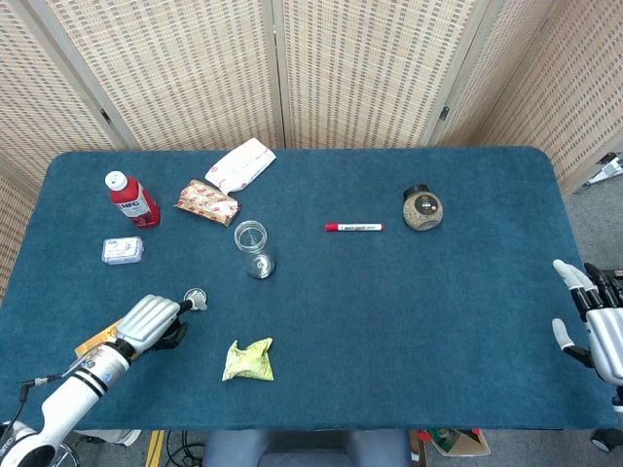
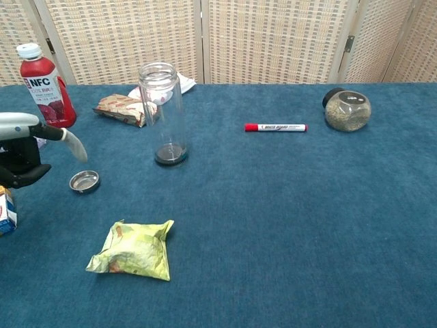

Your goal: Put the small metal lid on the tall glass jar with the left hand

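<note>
Near the bench's left front, the left hand (image 1: 154,317) hovered empty, fingers parted, fingertips just short of the small metal lid (image 2: 85,181) lying flat to its right, the tall glass jar (image 2: 162,113) upright beyond.

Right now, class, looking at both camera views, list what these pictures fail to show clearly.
- Left hand: chest view's left edge cuts it off.
- Small round metal lid: head view, fingertips overlap it; contact unclear.
- Orange snack box: chest view, edge cuts it; head view, arm covers it.
- Right hand: head view only, partly cut off.
</note>
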`<state>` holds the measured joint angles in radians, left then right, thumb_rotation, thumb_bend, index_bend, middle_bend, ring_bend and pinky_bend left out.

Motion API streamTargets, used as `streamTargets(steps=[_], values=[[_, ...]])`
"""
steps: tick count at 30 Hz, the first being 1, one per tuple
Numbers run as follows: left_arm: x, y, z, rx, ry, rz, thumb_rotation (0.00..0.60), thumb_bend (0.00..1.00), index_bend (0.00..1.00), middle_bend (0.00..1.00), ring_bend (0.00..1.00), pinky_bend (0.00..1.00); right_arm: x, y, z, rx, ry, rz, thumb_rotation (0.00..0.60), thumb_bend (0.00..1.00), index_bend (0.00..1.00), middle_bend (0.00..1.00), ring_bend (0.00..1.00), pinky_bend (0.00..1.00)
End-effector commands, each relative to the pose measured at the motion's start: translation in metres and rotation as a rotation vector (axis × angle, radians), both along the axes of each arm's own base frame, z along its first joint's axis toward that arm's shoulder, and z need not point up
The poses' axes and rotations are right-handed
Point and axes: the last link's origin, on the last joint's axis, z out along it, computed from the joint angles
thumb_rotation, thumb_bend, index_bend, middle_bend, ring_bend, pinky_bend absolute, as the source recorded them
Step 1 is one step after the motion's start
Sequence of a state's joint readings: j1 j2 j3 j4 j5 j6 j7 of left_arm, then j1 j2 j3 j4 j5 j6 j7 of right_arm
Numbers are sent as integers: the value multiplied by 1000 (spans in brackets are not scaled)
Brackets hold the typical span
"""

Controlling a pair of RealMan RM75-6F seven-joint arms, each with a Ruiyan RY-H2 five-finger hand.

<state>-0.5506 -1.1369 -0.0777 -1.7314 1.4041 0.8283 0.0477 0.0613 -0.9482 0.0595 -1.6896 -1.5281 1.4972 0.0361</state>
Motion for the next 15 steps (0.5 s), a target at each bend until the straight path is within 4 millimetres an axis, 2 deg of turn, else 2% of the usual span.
streamTargets(steps=[1,15], values=[[1,9,-9,-39,48,18,600,679,195,996,971,1000,-1,0,0,-1,-2,-2,600,421,49,147,26,126],[-16,16,-20,-45,217,67,600,683,168,1000,993,1000,-7,1,-1,0,-8,-17,600,421,49,147,26,126]])
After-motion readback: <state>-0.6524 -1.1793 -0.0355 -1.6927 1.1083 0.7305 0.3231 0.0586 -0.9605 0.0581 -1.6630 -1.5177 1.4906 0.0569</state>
